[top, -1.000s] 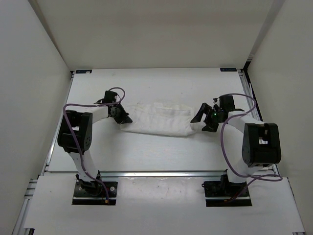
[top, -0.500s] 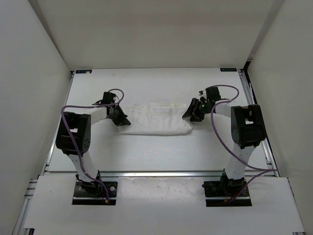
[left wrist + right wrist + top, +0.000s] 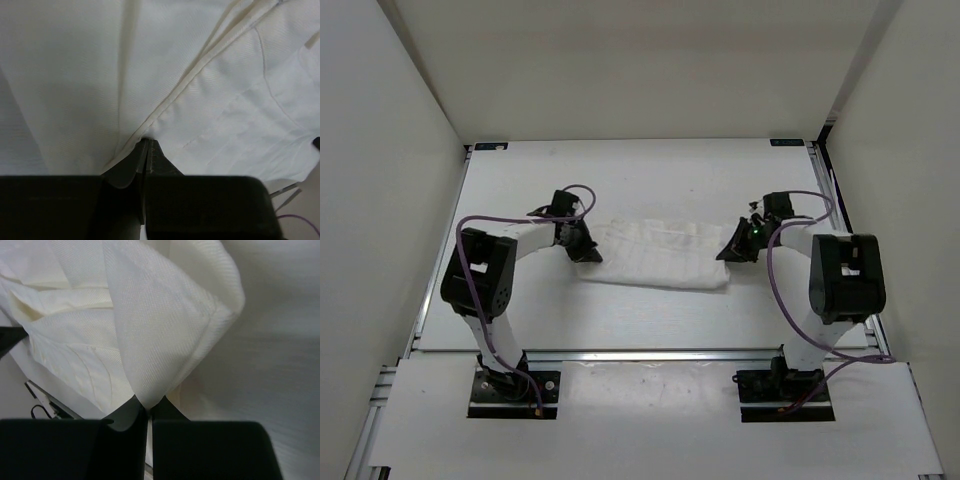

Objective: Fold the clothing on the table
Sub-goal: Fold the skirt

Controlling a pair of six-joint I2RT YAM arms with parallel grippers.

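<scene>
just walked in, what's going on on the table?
Folding job on the clothing, a white cloth lying as a long band across the middle of the table. The left gripper is shut on its left end. The right gripper pinches a folded corner at its right end. No fold across the band yet.

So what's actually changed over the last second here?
The right end effector, open a second ago, has closed on the right end of the clothing. The clothing has slid slightly rightward, the left end effector moving with it, still clamped on its left end.
</scene>
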